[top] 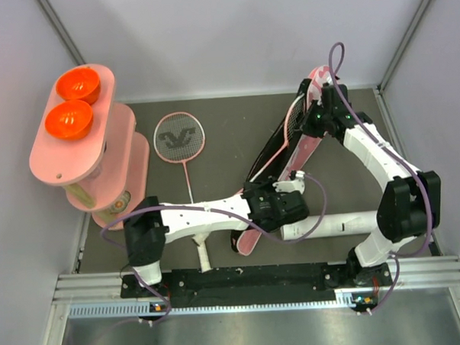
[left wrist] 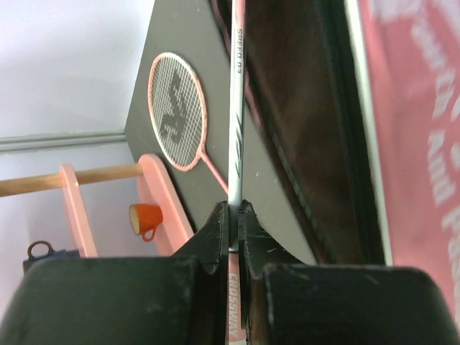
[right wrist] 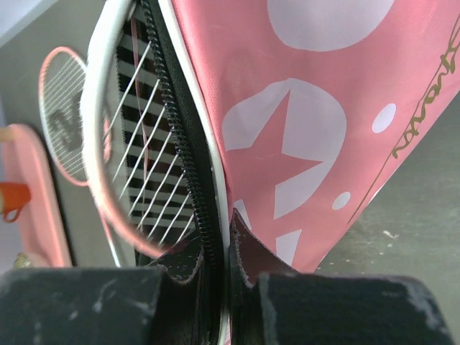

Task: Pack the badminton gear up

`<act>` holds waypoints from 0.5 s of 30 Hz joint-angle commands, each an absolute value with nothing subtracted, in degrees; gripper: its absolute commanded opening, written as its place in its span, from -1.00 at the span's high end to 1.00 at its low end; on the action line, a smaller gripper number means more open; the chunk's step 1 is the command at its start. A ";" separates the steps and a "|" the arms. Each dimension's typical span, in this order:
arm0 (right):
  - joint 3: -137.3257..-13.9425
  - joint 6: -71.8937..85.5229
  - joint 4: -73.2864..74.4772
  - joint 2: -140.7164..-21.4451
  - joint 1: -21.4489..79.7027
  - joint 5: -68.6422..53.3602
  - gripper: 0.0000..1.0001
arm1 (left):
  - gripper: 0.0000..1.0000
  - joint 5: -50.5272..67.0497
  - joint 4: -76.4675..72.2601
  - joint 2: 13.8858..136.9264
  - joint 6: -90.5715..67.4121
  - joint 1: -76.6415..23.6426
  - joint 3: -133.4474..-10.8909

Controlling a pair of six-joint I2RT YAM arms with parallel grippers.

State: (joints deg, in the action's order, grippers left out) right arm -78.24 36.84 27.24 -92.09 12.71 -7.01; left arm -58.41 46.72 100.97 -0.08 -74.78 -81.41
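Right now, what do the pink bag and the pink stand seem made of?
The bag looks like matte printed fabric, possibly coated, edged by a zipper. The stand seems painted board, probably wood: a bare wooden dowel joins its tiers.

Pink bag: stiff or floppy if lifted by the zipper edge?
Probably floppy: the pink bag looks like thin fabric, pinched at its zipper edge by the right gripper, so it may sag. Likely light. The racket in its opening might stiffen it somewhat.

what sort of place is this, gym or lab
Probably a robot lab cell, not a gym: plain grey walls box in a dark table, the left arm and right arm are bolted to a metal rail at its near edge.
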 commanded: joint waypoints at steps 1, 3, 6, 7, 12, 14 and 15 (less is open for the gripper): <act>-75.33 40.51 16.97 -87.37 13.53 -16.42 1.00 | 1.00 -61.26 44.21 105.63 -4.22 -73.31 -89.29; -74.36 41.30 16.09 -86.66 13.54 -17.22 1.00 | 1.00 -60.30 44.04 106.61 -4.39 -72.78 -91.57; -72.25 43.32 13.81 -85.52 13.54 -20.21 1.00 | 1.00 -58.62 42.72 108.28 -3.69 -71.55 -94.90; -71.29 43.77 12.49 -85.26 13.62 -21.52 1.00 | 1.00 -58.28 42.63 109.06 -3.69 -70.85 -95.97; -68.91 46.23 9.85 -84.64 14.59 -23.38 1.00 | 1.00 -54.15 42.37 112.05 -3.60 -68.56 -103.17; -68.03 47.28 8.27 -84.73 14.68 -24.52 1.00 | 1.00 -53.44 41.75 113.55 -3.69 -67.59 -104.23; -67.85 47.46 7.91 -84.73 14.59 -24.78 1.00 | 1.00 -53.09 41.49 114.16 -3.78 -67.41 -105.11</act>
State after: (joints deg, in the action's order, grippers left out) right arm -68.47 43.81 13.91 -87.88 13.41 -19.16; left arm -53.67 47.13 112.60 -2.04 -68.75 -99.88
